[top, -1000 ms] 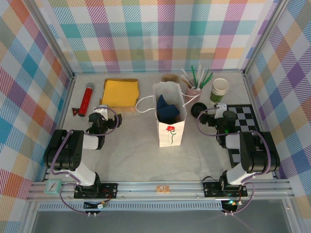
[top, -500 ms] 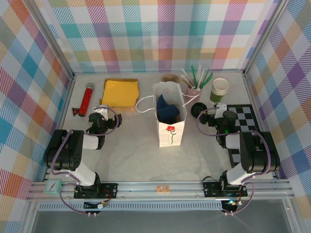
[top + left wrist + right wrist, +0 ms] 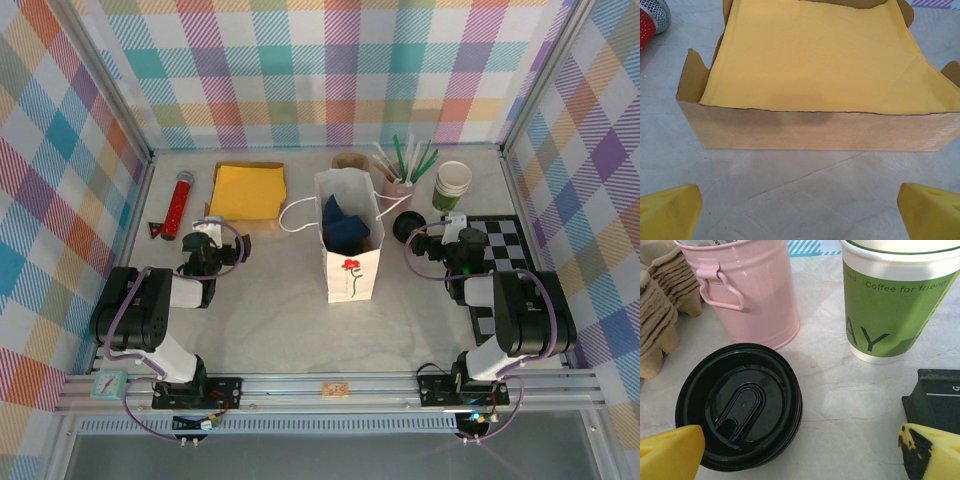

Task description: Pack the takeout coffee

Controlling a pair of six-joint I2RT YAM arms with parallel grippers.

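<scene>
The takeout coffee is out of view. A white paper bag (image 3: pixel 352 275) with a red flower drawing stands upright and open at mid-table, something dark blue inside it. My left gripper (image 3: pixel 228 240) (image 3: pixel 805 212) is open over bare table, facing a cardboard box (image 3: pixel 810 132) that holds a yellow cloth. My right gripper (image 3: pixel 437 235) (image 3: pixel 802 452) is open and empty too. A loose black lid (image 3: pixel 740 407) (image 3: pixel 407 225) lies flat by its left fingertip (image 3: pixel 670 450). A lidless stack of green-and-cream cups (image 3: pixel 895 300) (image 3: pixel 452 185) stands beyond.
A pink bucket (image 3: pixel 747 290) (image 3: pixel 398 187) of straws and stirrers stands behind the lid, with brown pulp cup carriers (image 3: pixel 657 325) to its left. A red-and-silver cylinder (image 3: pixel 181 203) lies at the far left. A checkered mat (image 3: pixel 500 245) lies along the right wall.
</scene>
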